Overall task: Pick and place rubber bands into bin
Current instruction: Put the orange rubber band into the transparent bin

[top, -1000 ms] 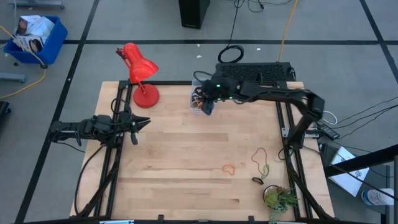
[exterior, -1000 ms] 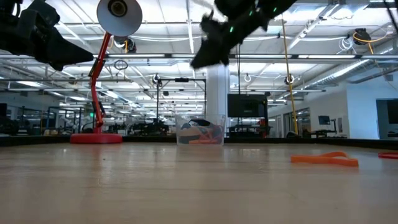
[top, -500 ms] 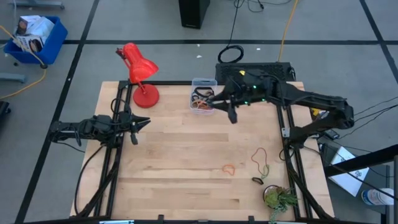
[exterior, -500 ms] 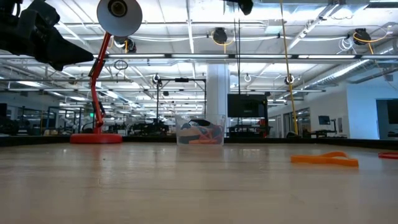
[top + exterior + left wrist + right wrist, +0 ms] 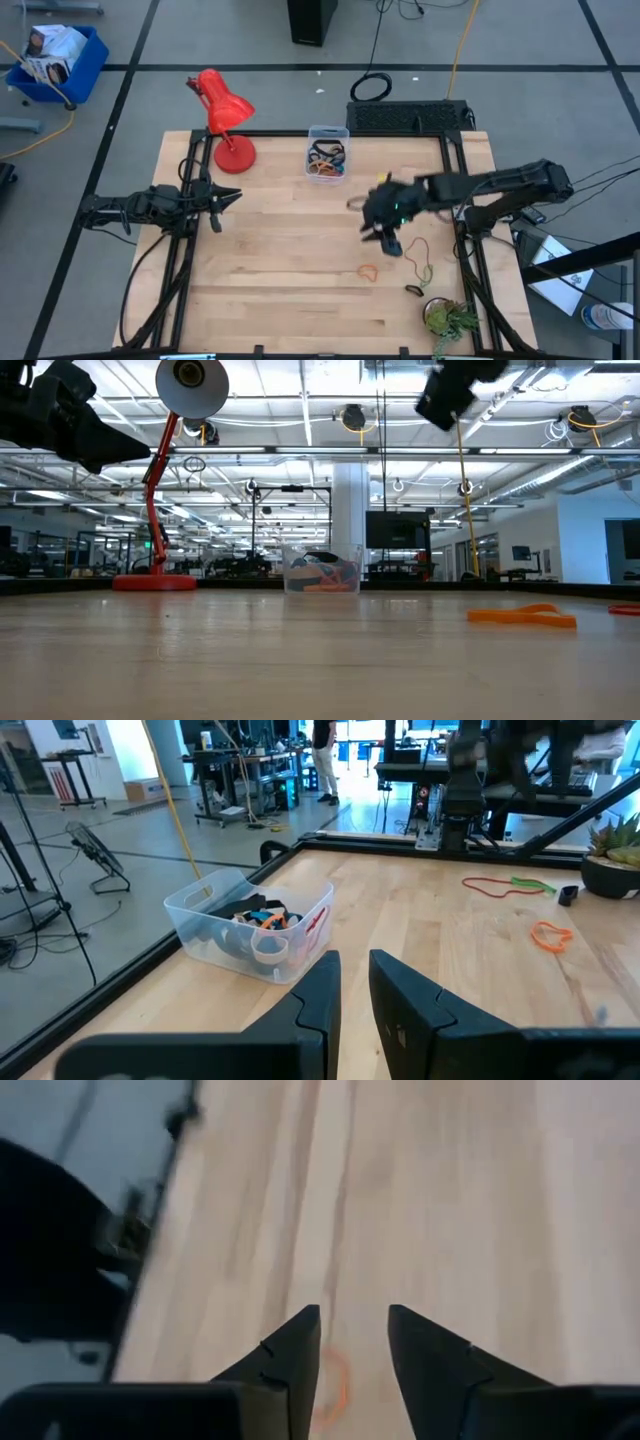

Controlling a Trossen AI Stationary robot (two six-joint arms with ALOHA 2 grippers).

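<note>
No readable writing on the bin (image 5: 327,160) or rubber bands (image 5: 369,271)

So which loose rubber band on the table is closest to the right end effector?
The small orange rubber band, just below the right end effector; the others lie farther right.

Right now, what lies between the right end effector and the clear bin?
Only bare table, seen in the high view, between right end effector and bin.

The bin (image 5: 327,153) is clear, the rubber bands (image 5: 325,161) inside black and orange; the lamp (image 5: 223,117) red; the table (image 5: 290,260) pale wood.
</note>
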